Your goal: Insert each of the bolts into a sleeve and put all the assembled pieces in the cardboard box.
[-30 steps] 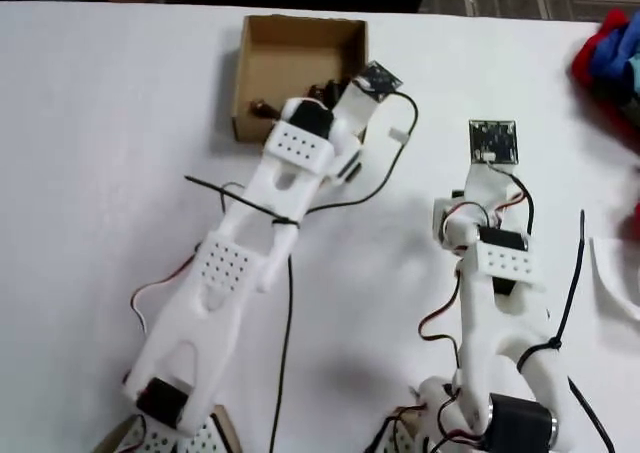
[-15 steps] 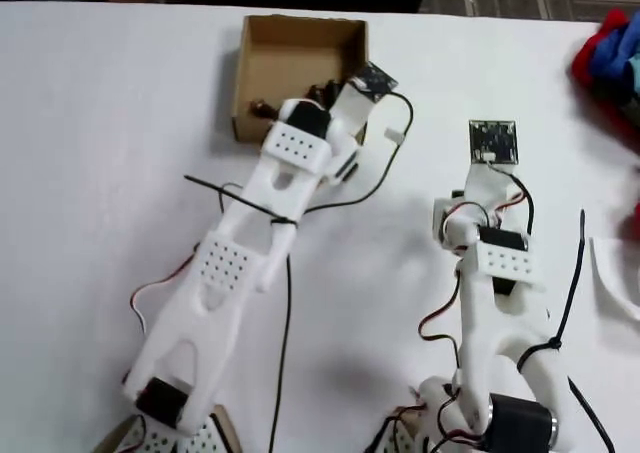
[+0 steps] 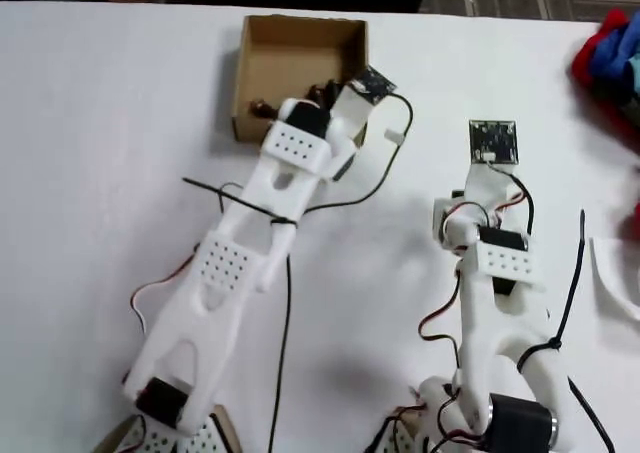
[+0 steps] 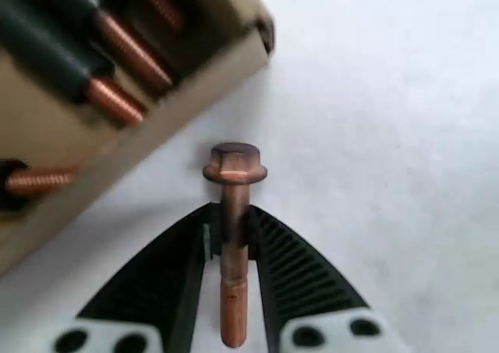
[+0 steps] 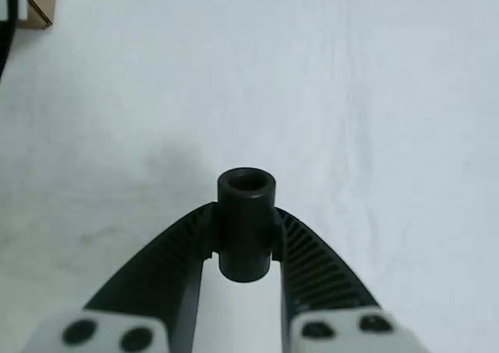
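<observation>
My left gripper [image 4: 231, 217] is shut on a copper bolt [image 4: 231, 213], hex head pointing away from the fingers. It hangs just outside a corner of the cardboard box [image 4: 164, 119], which holds several black sleeves with copper bolts in them [image 4: 86, 65]. From above, that arm [image 3: 300, 148] lies over the box's [image 3: 290, 48] near right corner. My right gripper [image 5: 245, 228] is shut on a black sleeve [image 5: 245, 220], open end up, above bare white table. In the high view the right arm [image 3: 490, 243] stands to the right of the box.
White tabletop [image 3: 110, 153] all round. Red and blue cloth [image 3: 610, 53] lies at the far right edge. A black cable [image 3: 285, 323] trails between the arms. A white curved object [image 3: 615, 278] sits at the right edge.
The left arm's wrist has shifted very slightly toward the box. The right arm has kept still.
</observation>
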Robot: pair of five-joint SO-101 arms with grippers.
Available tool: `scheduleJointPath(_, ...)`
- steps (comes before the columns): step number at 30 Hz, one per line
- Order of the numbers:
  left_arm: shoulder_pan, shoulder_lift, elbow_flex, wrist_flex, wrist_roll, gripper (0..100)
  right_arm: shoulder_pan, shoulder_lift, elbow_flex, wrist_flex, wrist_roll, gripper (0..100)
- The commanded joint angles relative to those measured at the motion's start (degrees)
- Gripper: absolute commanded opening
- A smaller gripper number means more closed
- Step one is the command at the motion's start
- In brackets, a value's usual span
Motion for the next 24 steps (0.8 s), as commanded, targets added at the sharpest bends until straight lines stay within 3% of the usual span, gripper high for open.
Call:
scheduleJointPath(1, 2.29, -3.34, -6.99, 9.93, -0.53, 2, 0.31, -2.86, -1.58, -0.92, -0.26, 2.0)
scheduleJointPath(8, 4.66, -10.9, -18.77, 12.31, 3.34, 2, 0.31, -2.86, -1.49, -0.92, -0.26, 2.0)
scheduleJointPath(12, 6.07, -19.69, -13.32, 12.31, 8.97, 2, 0.31, -2.86, -1.49, -0.92, -0.26, 2.0)
scheduleJointPath(24, 7.21, -50.64, 10.24, 12.04, 10.11, 2, -0.4, -2.86, -1.49, -1.01, -0.26, 2.0)
